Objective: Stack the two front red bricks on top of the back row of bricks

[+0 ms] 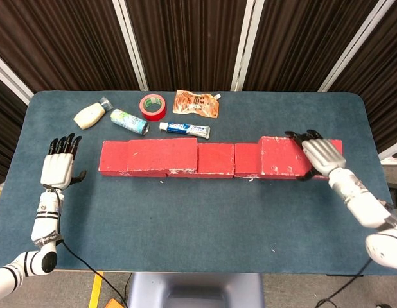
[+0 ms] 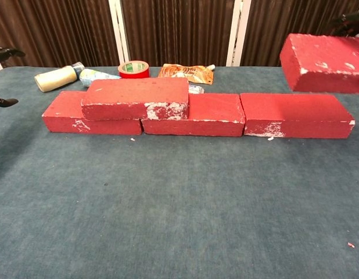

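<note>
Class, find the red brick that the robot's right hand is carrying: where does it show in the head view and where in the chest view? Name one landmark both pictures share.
Head view: the carried brick is right of centre, over the right end of the back row, with the right hand on its right part.
Chest view: the carried brick is at the upper right edge, raised clear above the row.
Shared landmark: the red tape roll behind the row.

Three red bricks with chipped white scuffs are laid end to end as the back row (image 2: 194, 115) on the tabletop. A fourth stacked brick (image 2: 135, 97) is set flat across the seam of the left and middle ones. The last red brick (image 2: 322, 55) is held in the air, slightly tilted, above the right end of the row by the right hand (image 1: 320, 154).
</note>
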You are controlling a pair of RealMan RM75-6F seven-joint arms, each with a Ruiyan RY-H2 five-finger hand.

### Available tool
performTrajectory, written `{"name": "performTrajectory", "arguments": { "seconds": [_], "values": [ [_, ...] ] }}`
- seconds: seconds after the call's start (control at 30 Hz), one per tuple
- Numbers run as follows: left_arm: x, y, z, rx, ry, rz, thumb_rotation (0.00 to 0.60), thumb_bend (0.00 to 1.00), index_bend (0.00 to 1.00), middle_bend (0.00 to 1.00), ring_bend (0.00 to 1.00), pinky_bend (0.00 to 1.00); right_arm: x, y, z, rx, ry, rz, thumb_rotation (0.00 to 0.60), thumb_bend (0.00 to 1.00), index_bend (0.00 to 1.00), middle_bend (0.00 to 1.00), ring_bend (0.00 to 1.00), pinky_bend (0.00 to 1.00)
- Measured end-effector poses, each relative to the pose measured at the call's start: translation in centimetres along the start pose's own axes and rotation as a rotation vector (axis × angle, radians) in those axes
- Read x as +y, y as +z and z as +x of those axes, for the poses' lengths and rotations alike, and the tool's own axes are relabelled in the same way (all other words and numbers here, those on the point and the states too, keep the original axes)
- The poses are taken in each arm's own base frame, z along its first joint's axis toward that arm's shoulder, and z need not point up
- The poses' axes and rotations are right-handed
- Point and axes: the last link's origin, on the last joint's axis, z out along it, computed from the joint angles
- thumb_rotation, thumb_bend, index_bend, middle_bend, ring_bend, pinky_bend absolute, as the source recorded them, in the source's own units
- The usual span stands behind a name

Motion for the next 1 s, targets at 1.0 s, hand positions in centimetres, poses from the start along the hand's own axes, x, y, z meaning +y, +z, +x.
{"name": "performTrajectory", "arguments": {
  "seconds": [1.0],
  "values": [
    [-0.6, 0.3, -0.2, -0.013, -0.006, 0.007, 0.6, 0.27, 0.0, 0.0, 0.0, 0.0, -7.4, 7.5, -3.3, -0.07, 0.069, 0.074, 0.6, 0.2, 0.14, 0.32, 0.28, 0.0]
  ]
}}
